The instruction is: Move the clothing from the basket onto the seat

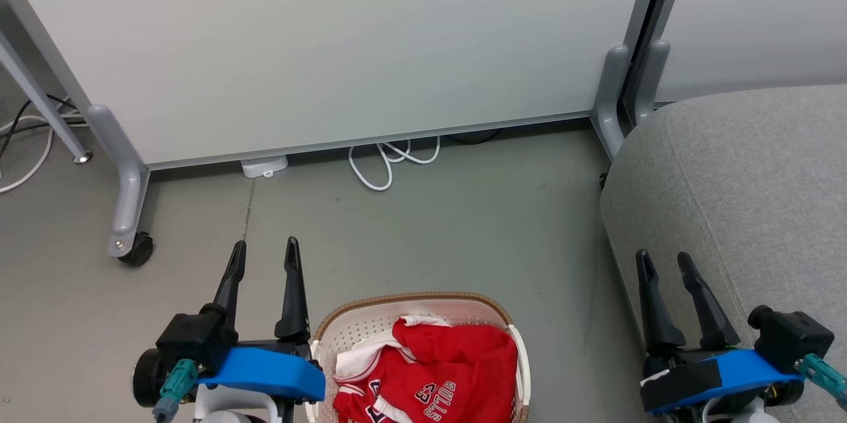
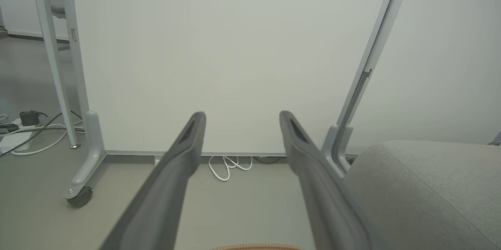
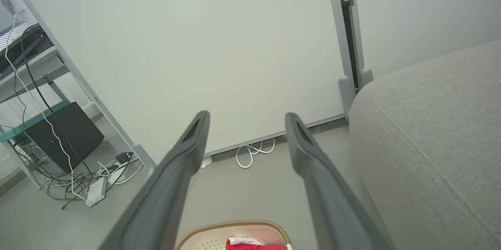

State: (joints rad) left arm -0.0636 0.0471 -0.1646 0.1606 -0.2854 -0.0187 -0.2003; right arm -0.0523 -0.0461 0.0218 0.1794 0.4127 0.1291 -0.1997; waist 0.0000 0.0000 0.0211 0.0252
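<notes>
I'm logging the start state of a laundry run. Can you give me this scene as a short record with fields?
clothing: red and white jersey, lying in the basket
basket: on the floor, left of the seat
seat: grey cushion, no jersey on it yet
left hand: open, holding nothing, beside the basket
right hand: open, holding nothing, by the seat's edge

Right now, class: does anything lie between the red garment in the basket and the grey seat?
Nothing visible does. The red garment lies in the basket; floor lies between it and the seat to the robot's right.
</notes>
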